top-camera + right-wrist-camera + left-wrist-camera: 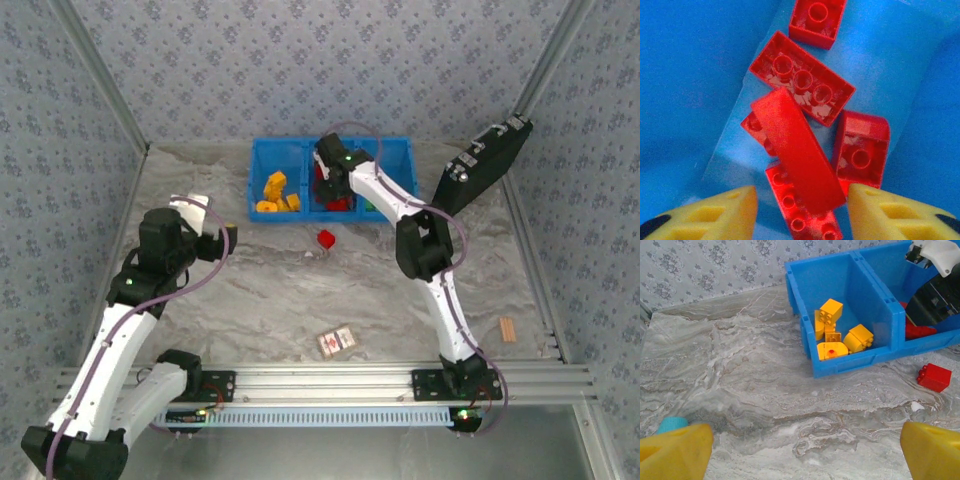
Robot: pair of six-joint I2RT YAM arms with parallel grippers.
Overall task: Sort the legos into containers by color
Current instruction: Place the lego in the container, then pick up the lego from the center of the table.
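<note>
The blue container (280, 143) stands at the back of the table. Its left compartment holds several orange-yellow legos (276, 195) (840, 335). My right gripper (326, 184) (800, 192) reaches down into the middle compartment, above several red legos (802, 80) (917, 331). Its jaws are open, and a long red brick (797, 155) lies tilted between the yellow fingers with a gap on the left side. One red brick (326, 239) (934, 377) sits on the table just in front of the container (855, 360). My left gripper (225, 240) (807, 455) hovers open over bare table, holding nothing.
A black device (480, 165) leans against the right wall beside the container. A small red-and-white card box (337, 342) lies near the front edge. A small tan piece (508, 329) lies at the right. Patterned walls enclose three sides.
</note>
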